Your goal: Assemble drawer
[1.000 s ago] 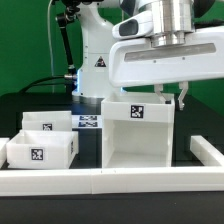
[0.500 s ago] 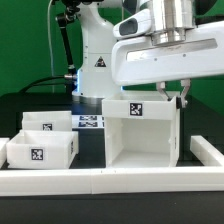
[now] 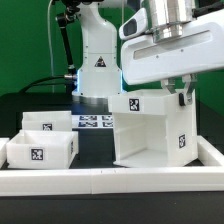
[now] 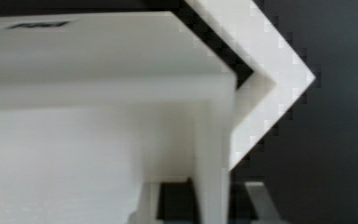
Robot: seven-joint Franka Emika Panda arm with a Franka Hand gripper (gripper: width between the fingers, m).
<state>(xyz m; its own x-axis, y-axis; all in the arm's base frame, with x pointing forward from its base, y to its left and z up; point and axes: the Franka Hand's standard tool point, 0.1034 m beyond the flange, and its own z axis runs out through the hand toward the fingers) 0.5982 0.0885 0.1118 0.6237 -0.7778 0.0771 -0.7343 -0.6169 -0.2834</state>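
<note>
Wrist view gives me the pincer (image 4: pixel 217 203) with one finger (image 4: pixel 172 205) on either side of a white wall of the box shell (image 4: pixel 105 120). The fingers sit tight against the wall, so I read the pincer as gripping it. On the exterior view the grip is at the shell's top edge, toward that view's right. The shell stands on the black table (image 3: pixel 95 145), turned corner-on to the camera. A front tray (image 3: pixel 40 152) and a back tray (image 3: pixel 48 122) sit near each other on that view's left. The marker board (image 3: pixel 97 122) lies behind, and a long white rail (image 3: pixel 110 180) runs in front.
</note>
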